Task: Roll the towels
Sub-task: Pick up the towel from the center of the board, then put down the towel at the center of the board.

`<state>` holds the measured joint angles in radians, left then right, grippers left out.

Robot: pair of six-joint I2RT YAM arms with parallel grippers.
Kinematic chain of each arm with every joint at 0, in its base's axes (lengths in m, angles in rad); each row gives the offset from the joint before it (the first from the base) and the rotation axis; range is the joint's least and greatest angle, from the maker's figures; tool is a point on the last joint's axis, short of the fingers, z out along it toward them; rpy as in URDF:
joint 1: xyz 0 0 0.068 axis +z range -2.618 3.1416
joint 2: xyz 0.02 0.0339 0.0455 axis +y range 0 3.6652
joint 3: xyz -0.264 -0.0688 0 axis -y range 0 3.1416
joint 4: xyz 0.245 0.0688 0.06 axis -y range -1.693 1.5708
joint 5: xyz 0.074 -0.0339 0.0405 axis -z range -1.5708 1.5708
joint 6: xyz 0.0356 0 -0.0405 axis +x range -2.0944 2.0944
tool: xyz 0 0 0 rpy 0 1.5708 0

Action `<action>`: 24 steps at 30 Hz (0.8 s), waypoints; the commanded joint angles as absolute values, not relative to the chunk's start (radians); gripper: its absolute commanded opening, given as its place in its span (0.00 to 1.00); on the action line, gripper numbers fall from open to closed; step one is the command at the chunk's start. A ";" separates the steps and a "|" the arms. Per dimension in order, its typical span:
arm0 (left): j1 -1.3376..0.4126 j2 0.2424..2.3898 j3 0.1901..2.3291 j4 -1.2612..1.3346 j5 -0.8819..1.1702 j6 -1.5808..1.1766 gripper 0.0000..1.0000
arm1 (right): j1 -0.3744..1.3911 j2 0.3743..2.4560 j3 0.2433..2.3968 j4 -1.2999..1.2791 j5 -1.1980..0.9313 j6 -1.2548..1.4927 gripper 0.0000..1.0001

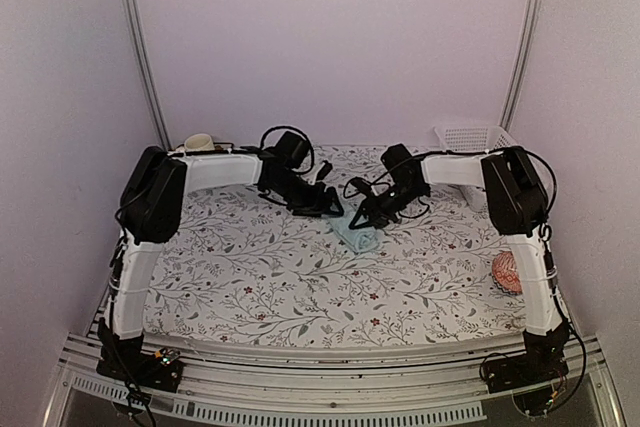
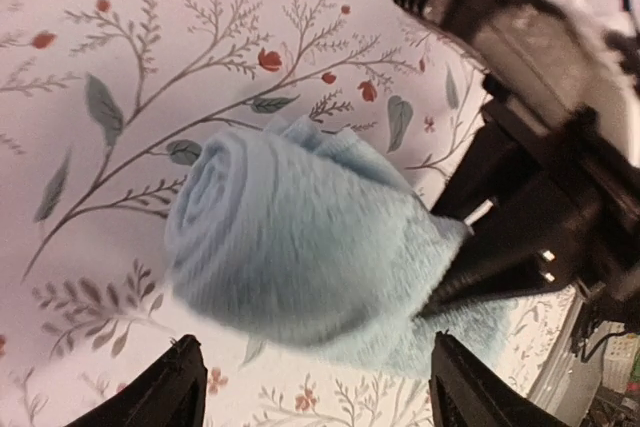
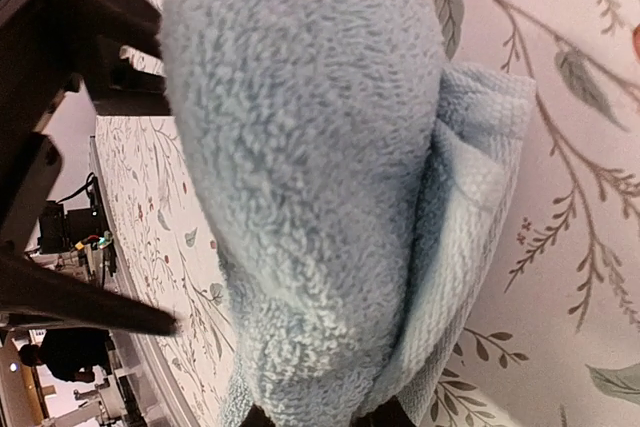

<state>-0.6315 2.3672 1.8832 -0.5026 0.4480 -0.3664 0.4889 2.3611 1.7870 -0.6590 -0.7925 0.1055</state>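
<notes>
Pale blue terry is seen wound into a thick roll: the towel is laid on the flowered tablecloth a little beyond the middle of the table, between the ends of the two arms. In the left wrist view its spiral end is turned to the left, and a loose flap is spread flat under the roll on the right. That flap side is gripped by the right gripper: in the right wrist view the cloth is gathered narrow at the bottom edge, where it is pinched between dark fingertips that are shown only in part. The left gripper is held wide apart, with nothing grasped; its fingers are placed on the far left side of the roll, one towards each end, and whether the cloth is touched by them cannot be told. In the top view the two grippers are seen close together over the towel. A white mesh basket is set at the far right corner, a pale cup at the far left, and a pinkish round object by the right edge, all well apart from the towel.
</notes>
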 commanded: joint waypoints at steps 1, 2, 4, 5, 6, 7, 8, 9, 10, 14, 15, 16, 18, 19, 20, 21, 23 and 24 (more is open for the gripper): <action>-0.553 2.117 1.767 -0.336 0.455 -0.395 0.80 | 0.446 2.280 1.805 -0.594 -0.743 0.101 0.02; -0.540 2.087 1.752 -0.330 0.448 -0.396 0.81 | 0.436 2.272 1.819 -0.595 -0.738 0.098 0.02; -0.523 2.038 1.745 -0.352 0.425 -0.380 0.85 | 0.417 2.264 1.848 -0.601 -0.720 0.089 0.02; -0.518 2.024 1.744 -0.366 0.416 -0.370 0.86 | 0.405 2.262 1.864 -0.606 -0.714 0.086 0.02; -0.512 2.012 1.739 -0.381 0.409 -0.365 0.87 | 0.391 2.261 1.880 -0.611 -0.704 0.081 0.02; -0.508 1.997 1.726 -0.387 0.405 -0.362 0.89 | 0.378 2.258 1.895 -0.617 -0.693 0.075 0.02; -0.505 1.982 1.706 -0.387 0.399 -0.361 0.91 | 0.364 2.255 1.910 -0.621 -0.677 0.067 0.02; -0.505 1.977 1.686 -0.387 0.397 -0.362 0.95 | 0.349 2.252 1.926 -0.625 -0.658 0.059 0.02; -0.503 1.940 1.663 -0.384 0.392 -0.361 0.96 | 0.334 2.250 1.949 -0.629 -0.648 0.050 0.02; -0.504 1.914 1.586 -0.374 0.397 -0.366 0.97 | 0.285 2.254 2.019 -0.627 -0.644 0.028 0.02; -0.504 1.918 1.579 -0.374 0.407 -0.371 0.97 | 0.281 2.256 2.033 -0.626 -0.644 0.023 0.02; -0.505 1.923 1.576 -0.371 0.413 -0.374 0.97 | 0.279 2.255 2.041 -0.623 -0.647 0.019 0.02; -0.509 1.944 1.587 -0.365 0.431 -0.393 0.97 | 0.278 2.258 2.052 -0.619 -0.656 0.021 0.02; -0.511 1.955 1.599 -0.360 0.442 -0.405 0.97 | 0.279 2.257 2.052 -0.618 -0.659 0.026 0.02; -0.513 1.974 1.618 -0.343 0.461 -0.421 0.97 | 0.279 2.258 2.052 -0.620 -0.660 0.030 0.02; -0.518 1.998 1.636 -0.331 0.475 -0.432 0.97 | 0.280 2.259 2.052 -0.626 -0.654 0.033 0.02; -0.527 2.029 1.678 -0.317 0.492 -0.450 0.97 | 0.288 2.255 2.054 -0.650 -0.604 0.028 0.02; -0.532 2.049 1.697 -0.317 0.494 -0.452 0.97 | 0.292 2.253 2.056 -0.674 -0.576 0.021 0.02</action>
